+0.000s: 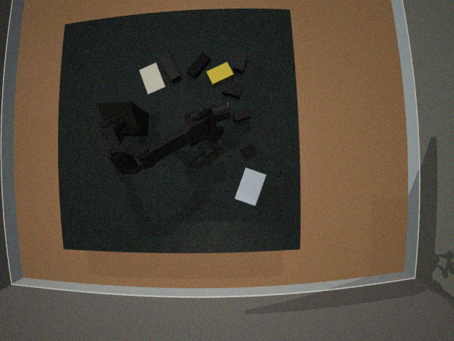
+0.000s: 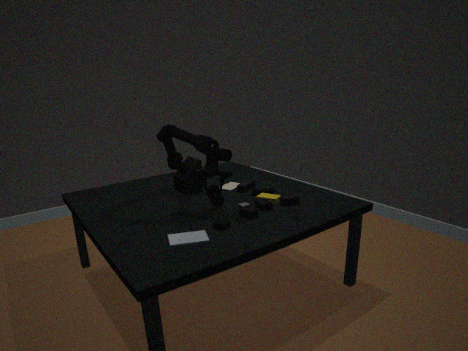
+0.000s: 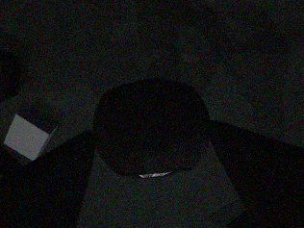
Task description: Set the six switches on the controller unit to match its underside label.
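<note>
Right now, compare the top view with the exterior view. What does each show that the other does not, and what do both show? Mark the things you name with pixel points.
Only the top view shows the cast shadow (image 1: pixel 427 190) reaching across the grey ground beyond the pale border strip.

Only the exterior view shows the table's legs (image 2: pixel 354 249) and its front edge.

Both show the robot arm (image 1: pixel 172 146) (image 2: pixel 184 136), the yellow block (image 1: pixel 220 72) (image 2: pixel 268 195), the large pale sheet by itself (image 1: pixel 250 186) (image 2: pixel 188 237) and the orange-brown floor (image 1: pixel 351 109) (image 2: pixel 264 294).
</note>
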`<state>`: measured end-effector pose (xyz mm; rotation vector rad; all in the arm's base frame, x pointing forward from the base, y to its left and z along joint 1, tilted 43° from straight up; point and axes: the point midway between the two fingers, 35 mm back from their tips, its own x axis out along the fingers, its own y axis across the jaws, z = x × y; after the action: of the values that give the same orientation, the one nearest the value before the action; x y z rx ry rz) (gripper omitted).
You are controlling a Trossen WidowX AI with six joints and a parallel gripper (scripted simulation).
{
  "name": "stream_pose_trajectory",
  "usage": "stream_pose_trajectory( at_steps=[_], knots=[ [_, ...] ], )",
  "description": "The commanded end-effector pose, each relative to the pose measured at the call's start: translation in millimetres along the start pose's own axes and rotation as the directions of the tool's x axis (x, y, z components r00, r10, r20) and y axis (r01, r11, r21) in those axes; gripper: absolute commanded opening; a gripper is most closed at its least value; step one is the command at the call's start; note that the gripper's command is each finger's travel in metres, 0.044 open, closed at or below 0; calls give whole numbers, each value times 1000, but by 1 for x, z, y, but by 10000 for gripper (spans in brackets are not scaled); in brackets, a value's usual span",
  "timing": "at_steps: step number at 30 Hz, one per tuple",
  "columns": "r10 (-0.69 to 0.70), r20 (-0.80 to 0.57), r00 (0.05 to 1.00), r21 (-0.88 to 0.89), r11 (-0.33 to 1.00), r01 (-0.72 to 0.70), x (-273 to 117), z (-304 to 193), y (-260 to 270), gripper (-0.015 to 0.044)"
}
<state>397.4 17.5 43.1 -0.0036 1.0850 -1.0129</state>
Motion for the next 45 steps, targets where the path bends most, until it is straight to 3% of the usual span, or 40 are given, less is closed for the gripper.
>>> stream_pose_trajectory(
  at_steps=[1,45],
  knots=[
    [0,-17,1000,-5,1000,0,0,-7,0,336],
    [0,-19,1000,-6,1000,-1,-13,-41,0,336]
  ],
)
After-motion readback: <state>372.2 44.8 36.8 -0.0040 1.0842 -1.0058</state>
